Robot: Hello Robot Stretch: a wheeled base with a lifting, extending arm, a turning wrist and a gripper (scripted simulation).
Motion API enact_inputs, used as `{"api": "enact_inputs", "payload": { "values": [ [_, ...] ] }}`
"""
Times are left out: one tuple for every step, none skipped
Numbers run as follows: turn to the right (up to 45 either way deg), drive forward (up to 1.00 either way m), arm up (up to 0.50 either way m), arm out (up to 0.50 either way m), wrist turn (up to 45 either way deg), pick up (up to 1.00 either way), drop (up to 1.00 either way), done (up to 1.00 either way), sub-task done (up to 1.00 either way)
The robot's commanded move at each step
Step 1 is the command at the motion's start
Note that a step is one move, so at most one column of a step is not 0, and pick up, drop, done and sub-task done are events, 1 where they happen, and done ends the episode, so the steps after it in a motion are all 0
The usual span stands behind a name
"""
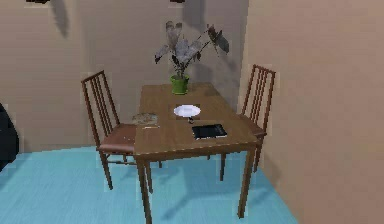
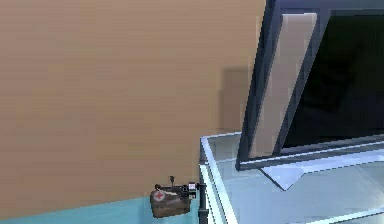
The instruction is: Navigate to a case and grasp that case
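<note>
jaws at one brown blob, two chairs

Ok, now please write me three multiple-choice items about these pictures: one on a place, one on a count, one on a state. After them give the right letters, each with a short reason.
1. Where does the potted plant stand?
A) on a shelf
B) on a sofa
C) at the far end of the table

2. How many chairs stand at that table?
A) two
B) one
C) four

3. How is the screen on the glass stand?
A) lying flat
B) upright and dark
C) upright with a bright picture

Answers:
1 C: its pot sits on the tabletop, near the wall.
2 A: one stands at each long side.
3 B: it stands on its foot and its face is black.
</note>
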Motion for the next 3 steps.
{"api": "enact_inputs", "payload": {
  "values": [
    [0.0,0.00,-0.30,0.00,0.0,0.00,0.00,0.00,0.00],
    [0.0,0.00,0.00,0.00,0.0,1.00,0.00,0.00,0.00],
    [0.0,0.00,0.10,0.00,0.0,0.00,0.00,0.00,0.00]
  ]
}}
